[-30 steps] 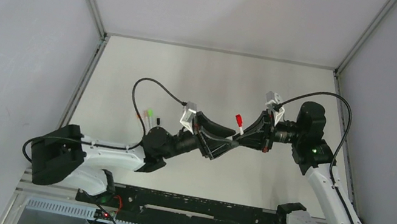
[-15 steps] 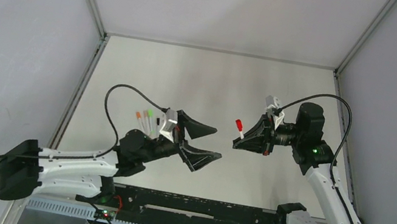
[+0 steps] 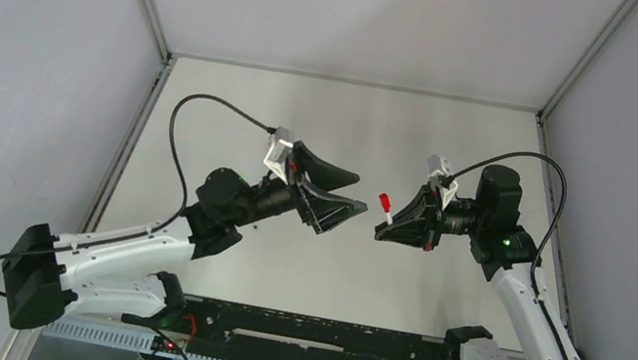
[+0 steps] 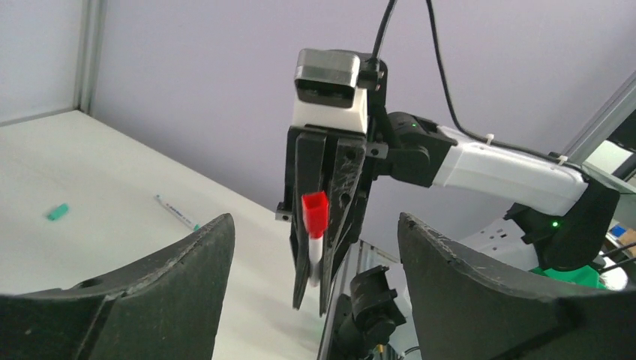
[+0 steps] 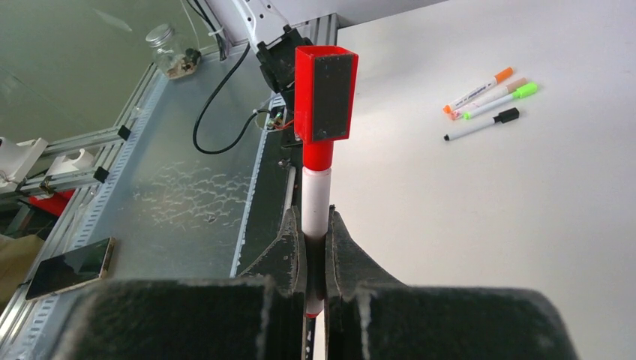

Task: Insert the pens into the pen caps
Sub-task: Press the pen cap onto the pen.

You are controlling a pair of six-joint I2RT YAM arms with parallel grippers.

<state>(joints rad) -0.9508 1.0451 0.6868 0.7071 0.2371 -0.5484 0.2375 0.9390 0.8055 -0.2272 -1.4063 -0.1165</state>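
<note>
Two robot arms face each other above a pale tabletop [image 3: 327,112]. The right end effector [image 5: 315,229] is pinched tight on the white barrel of a red pen [image 5: 316,196], held upright with its red cap [image 5: 324,94] on top. The cap looks fully seated. The left end effector [image 3: 360,195] stands wide and holds nothing, pointing at the red pen from a short way off.

On the tabletop, seen from the right wrist, lie an orange-ended pen [image 5: 480,90] and a green-ended pen [image 5: 501,103] side by side, almost touching. A third with a tan end may lie between them, though I cannot tell for sure. A black-ended pen [image 5: 481,126] sits just beside them. From the left wrist, one more pen [image 4: 176,212] lies well apart from a loose teal cap [image 4: 57,212].

Count: one pen held, three or four in the cluster, one lone pen and one loose cap.

These pens are probably light, stiff and smooth-barrelled — likely to slip or roll. A mid-barrel pinch across the width suits them. The cap is tiny and needs a hold that leaves its mouth open.
</note>
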